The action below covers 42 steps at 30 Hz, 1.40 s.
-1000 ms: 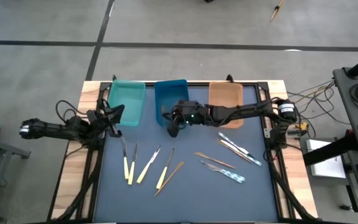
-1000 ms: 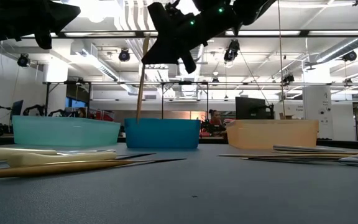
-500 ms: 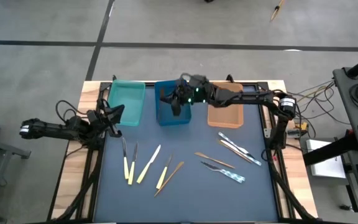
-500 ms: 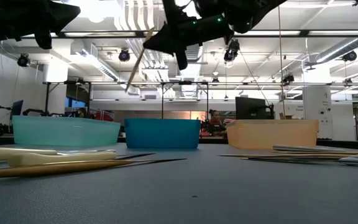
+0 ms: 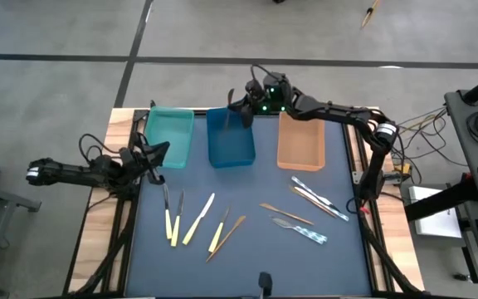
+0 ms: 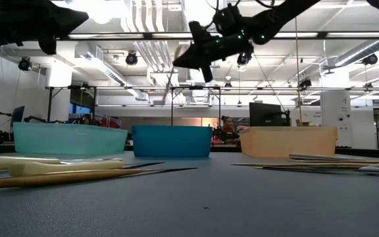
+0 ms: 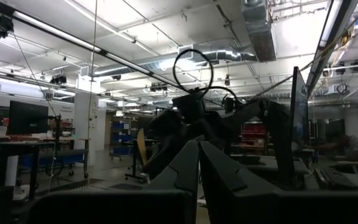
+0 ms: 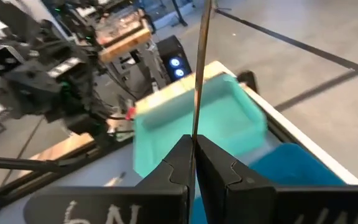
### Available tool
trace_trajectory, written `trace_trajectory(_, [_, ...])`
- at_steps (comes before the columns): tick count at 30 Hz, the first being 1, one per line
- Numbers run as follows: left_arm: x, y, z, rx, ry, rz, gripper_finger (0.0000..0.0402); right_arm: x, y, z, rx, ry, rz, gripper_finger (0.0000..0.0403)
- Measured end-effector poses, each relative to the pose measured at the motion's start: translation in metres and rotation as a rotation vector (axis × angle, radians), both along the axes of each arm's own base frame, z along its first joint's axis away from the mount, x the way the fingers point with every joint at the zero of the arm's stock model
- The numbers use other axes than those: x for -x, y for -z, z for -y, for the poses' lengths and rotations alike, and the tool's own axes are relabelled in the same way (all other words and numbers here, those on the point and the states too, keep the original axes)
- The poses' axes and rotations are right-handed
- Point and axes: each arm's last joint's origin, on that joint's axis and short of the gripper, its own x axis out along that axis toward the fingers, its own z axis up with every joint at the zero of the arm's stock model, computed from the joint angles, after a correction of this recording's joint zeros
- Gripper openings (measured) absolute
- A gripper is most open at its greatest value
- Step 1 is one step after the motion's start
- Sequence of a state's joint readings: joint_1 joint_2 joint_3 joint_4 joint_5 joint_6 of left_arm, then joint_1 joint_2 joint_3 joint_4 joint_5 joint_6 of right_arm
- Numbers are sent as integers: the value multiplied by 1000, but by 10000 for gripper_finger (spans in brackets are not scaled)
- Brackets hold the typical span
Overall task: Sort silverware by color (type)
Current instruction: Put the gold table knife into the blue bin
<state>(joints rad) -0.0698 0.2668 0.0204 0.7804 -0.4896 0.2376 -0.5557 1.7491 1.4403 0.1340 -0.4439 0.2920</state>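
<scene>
The right gripper (image 5: 241, 106) was raised above the far end of the blue tray (image 5: 231, 143), its fingers (image 8: 180, 163) clamped on a slim piece of silverware, the held utensil (image 8: 200, 68), which stuck out past the fingertips; whether it was a knife or a fork could not be told. The left gripper (image 5: 152, 154) waited at the table's left edge beside the teal tray (image 5: 169, 138), its jaws pressed together on nothing. The orange tray (image 5: 300, 141) stood to the right of the blue one. On the dark mat (image 5: 247, 257), the cream-handled pieces (image 5: 173, 223) lay in a loose row at the left with a tan wooden piece (image 5: 229, 232) among them. Another wooden piece (image 5: 287, 214) and the blue-handled pieces (image 5: 315, 236) lay at the right, well apart from the first group and near the orange tray.
</scene>
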Motion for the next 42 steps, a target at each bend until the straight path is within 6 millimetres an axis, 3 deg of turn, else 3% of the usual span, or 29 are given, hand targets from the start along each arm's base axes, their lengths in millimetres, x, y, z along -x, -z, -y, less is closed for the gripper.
trace_trajectory(11, [3,-4,0,-52,-36,24,0,20,6,26,-87,-22,-37,8])
trace_trajectory(22, [16,-20,-1,-121,-110,193,0,24,16,24,-194,-4,-130,8])
trace_trajectory(27, [25,-28,-2,-176,-181,278,0,15,25,22,-227,32,-131,8])
trace_trajectory(42, [22,-26,-2,-204,-194,220,0,-1,51,21,-283,70,-169,8])
